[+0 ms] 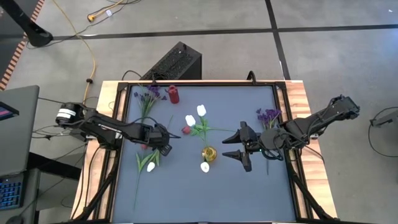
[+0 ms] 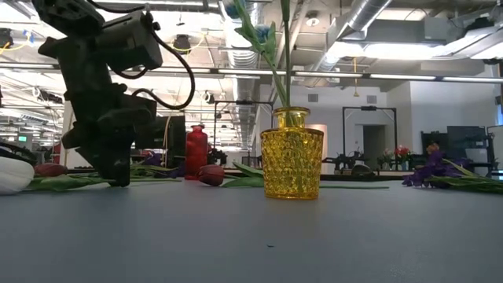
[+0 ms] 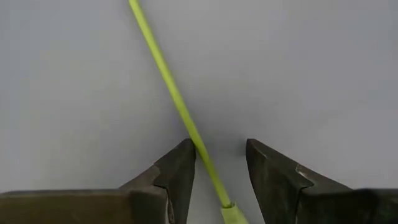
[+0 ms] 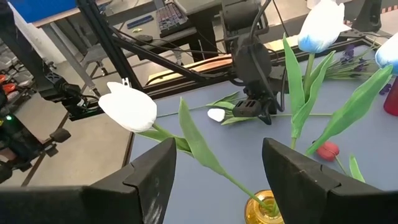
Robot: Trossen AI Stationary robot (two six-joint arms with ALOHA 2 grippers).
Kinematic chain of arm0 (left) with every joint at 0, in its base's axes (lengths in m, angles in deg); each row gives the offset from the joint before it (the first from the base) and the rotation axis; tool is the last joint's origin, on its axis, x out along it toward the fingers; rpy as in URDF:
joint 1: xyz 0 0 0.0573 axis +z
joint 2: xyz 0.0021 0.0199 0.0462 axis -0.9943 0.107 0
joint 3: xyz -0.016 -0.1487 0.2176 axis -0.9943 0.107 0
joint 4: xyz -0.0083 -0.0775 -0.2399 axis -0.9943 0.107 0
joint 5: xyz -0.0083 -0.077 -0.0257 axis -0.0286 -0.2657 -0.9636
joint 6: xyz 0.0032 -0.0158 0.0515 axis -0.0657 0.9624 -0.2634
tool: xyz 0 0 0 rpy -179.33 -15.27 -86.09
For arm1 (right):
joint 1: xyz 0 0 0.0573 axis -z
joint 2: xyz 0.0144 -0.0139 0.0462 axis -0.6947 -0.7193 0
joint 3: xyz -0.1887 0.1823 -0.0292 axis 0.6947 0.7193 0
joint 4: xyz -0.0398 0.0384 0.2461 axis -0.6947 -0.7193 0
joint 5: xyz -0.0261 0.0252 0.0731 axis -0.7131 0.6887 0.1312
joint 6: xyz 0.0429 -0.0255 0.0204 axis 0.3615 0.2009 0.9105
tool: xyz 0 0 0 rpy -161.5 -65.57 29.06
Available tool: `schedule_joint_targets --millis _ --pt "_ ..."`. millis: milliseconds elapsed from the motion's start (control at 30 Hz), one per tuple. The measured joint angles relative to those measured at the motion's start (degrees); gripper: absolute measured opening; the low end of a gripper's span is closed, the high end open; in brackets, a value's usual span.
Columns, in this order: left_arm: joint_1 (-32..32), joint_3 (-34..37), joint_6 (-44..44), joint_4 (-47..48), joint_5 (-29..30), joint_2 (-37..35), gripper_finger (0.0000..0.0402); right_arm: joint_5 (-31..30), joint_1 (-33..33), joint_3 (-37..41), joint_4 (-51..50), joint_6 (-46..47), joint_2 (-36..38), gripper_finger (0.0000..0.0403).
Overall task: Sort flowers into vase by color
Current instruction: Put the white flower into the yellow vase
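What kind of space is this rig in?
Likely an open lab or industrial workshop. The low view shows exposed ceiling ducts and pipework over a big open floor, with more flowers on a far table. The high view shows a desk with a keyboard and loose cables on concrete.

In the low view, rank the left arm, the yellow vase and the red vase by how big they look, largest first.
1. left arm, simply bigger, though the yellow vase is nearer the camera.
2. yellow vase.
3. red vase, farther back and partly hidden behind the arm, so its true size against the yellow one is unsure.
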Motion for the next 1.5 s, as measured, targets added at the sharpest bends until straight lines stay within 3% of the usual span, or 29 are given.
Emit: schedule_joint_targets --millis 100,300,500,667,833,1067,1233,1500 --pt "-0.4 -1.4 -0.3 1.4 -0.6 -0.7 0.0114 0.0 0.0 0.0 0.0 0.0 0.0 0.0265" --pt "-0.4 -4.5 -2.8 0.0 -3.9 -1.7 0.0011 -0.1 0.0 0.0 0.0 0.0 0.0 0.0265" --pt "-0.3 -9.7 -4.5 0.6 -1.8 -4.5 0.0003 -0.1 0.0 0.0 0.1 0.0 0.0 0.0265" --pt "0.8 -15.5 -7.1 6.5 4.1 -9.4 0.0001 -0.1 0.0 0.0 0.4 0.0 0.0 0.0265" --pt "4.5 -20.9 -11.3 11.5 8.1 -15.4 0.0 -0.1 0.0 0.0 0.9 0.0 0.0 0.0265" --pt "11.7 -27.0 -17.3 10.8 9.4 -21.7 0.0 -0.2 0.0 0.0 3.7 -4.0 0.0 0.0265" --pt "14.9 -31.8 -21.0 10.8 9.2 -23.8 0.0 -0.4 0.0 0.0 8.5 -11.9 0.1 0.0265" --pt "17.0 -40.7 -26.6 4.4 7.7 -24.1 0.0 -3.3 0.0 -4.0 12.1 -34.8 0.4 0.0265"
